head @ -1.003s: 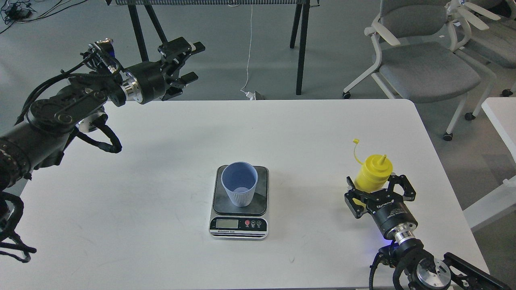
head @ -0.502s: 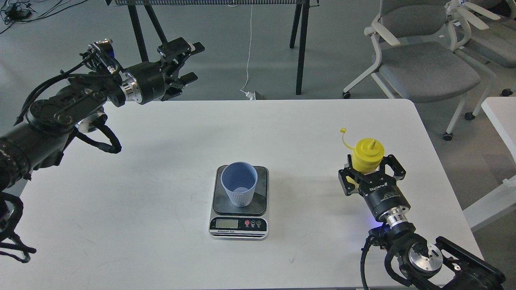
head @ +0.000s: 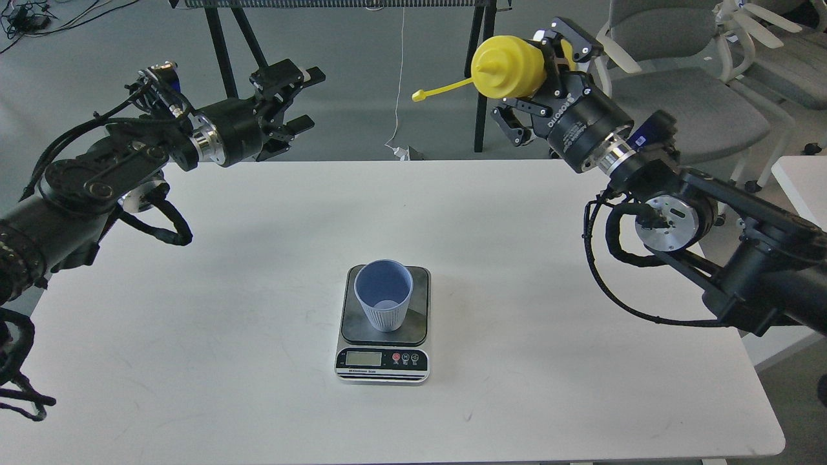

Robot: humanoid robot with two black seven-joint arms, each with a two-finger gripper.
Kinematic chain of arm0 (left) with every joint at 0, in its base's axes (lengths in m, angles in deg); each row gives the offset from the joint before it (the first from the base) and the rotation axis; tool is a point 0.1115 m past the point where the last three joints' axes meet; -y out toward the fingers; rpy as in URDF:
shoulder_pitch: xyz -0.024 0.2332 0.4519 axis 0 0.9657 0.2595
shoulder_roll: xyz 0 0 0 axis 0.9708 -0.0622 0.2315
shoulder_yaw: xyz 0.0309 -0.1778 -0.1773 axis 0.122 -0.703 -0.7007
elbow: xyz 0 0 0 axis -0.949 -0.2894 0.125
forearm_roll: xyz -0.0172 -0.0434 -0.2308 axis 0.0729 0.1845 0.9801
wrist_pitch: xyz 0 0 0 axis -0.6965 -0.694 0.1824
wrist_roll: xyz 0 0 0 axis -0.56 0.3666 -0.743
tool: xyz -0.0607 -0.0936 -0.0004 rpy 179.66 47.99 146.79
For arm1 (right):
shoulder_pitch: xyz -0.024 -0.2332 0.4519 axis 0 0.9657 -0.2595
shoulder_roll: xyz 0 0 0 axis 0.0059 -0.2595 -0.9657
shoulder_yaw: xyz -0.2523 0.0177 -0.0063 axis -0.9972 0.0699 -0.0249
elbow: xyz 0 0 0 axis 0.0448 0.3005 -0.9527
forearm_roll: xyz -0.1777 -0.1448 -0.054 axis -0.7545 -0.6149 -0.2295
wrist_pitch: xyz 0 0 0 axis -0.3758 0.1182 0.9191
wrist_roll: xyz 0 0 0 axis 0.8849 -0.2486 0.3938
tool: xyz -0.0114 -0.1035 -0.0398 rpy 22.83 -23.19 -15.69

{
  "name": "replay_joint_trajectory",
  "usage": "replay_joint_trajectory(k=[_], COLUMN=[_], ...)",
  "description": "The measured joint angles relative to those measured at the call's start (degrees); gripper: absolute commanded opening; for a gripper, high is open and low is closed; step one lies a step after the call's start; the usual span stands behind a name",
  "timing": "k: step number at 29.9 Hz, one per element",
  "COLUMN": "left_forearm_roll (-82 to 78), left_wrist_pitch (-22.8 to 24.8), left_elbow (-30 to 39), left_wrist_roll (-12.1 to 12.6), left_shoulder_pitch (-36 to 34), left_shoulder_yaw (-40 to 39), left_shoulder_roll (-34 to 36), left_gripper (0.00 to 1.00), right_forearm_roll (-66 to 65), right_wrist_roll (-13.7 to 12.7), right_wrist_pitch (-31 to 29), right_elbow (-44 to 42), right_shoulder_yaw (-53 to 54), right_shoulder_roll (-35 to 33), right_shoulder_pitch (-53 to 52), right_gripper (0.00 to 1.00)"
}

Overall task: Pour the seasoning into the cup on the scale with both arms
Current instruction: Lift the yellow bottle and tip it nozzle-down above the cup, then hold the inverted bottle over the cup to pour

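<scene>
The light-blue ribbed cup (head: 384, 294) stands upright on the scale (head: 384, 323) near the middle front of the white table (head: 258, 258). My right gripper (head: 539, 71) is shut on the yellow seasoning bottle (head: 510, 66), held high above the table's far right part. The bottle is tipped on its side, nozzle pointing left toward me, its tethered cap (head: 420, 96) hanging out to the left. My left gripper (head: 303, 97) is open and empty, raised above the table's far left edge, well away from the cup.
Grey office chairs (head: 678, 97) stand behind the table at the right. Black stand legs (head: 481, 71) and a white cable (head: 399, 84) lie beyond the far edge. Another white table's corner (head: 801, 187) shows at the right.
My right gripper has lifted the bottle from the table's right front up and back, high over the far right, and tipped it onto its side. The left arm has barely moved.
</scene>
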Motion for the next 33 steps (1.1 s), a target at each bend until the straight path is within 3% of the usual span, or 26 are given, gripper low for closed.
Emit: replay_joint_trajectory(k=[7, 17, 33], left_forearm_roll=[0.0, -0.1, 0.0], left_wrist_pitch=[0.0, 0.0, 0.0], left_elbow=[0.0, 0.0, 0.0], left_wrist_roll=[0.0, 0.0, 0.0], left_shoulder_pitch=[0.0, 0.5, 0.8], left_shoulder_yaw=[-0.5, -0.6, -0.6], left_shoulder_roll=[0.4, 0.3, 0.3], left_gripper=[0.99, 0.99, 0.99], right_forearm_roll=[-11.5, -20.7, -23.9], right_wrist_roll=[0.0, -0.5, -0.7], right_wrist_pitch=[6.5, 9.1, 9.5], right_elbow=[-0.5, -5.5, -18.1], right_shoulder_yaw=[-20.6, -36.2, -46.2], right_shoulder_roll=[2.7, 7.8, 22.2], right_shoulder_pitch=[-13.9, -23.3, -23.6], right_gripper=[0.01, 0.01, 0.01])
